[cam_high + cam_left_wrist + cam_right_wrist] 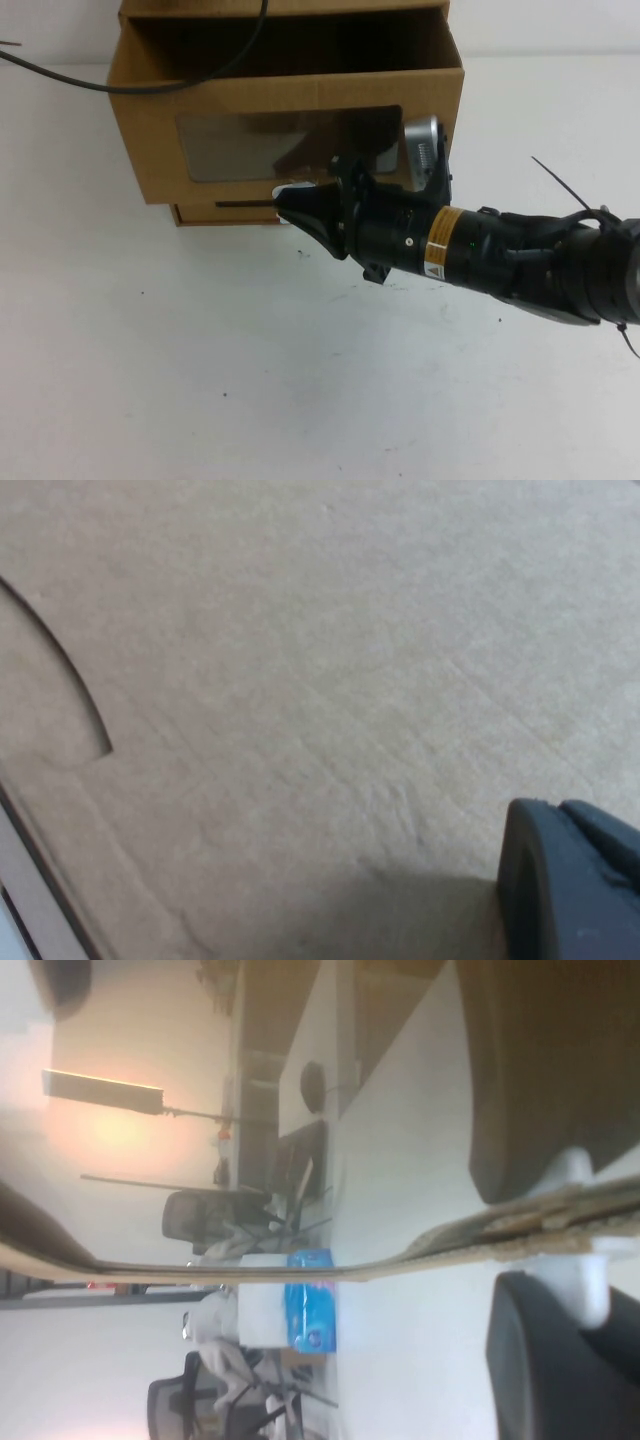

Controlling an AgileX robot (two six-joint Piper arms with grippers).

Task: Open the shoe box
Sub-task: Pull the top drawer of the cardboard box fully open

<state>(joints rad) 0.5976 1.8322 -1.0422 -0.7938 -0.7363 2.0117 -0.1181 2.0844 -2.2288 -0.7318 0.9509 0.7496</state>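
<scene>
Cardboard [300,680] close against left gripper [575,880], its grip impossible to tell, one black cable [150,85] at 10 o'clock, one windowed shoe box [290,100] at 12 o'clock on white table [200,380], right gripper [288,200] at box's 6 o'clock, two fingers [560,1380] pinched narrow on front flap [300,1272]

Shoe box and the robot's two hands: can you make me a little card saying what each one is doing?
Shoe box: brown cardboard, clear window in front, on the white table
Right hand: at the box's lower front edge, shut on the front flap
Left hand: close to plain cardboard, seen only in its wrist view
</scene>
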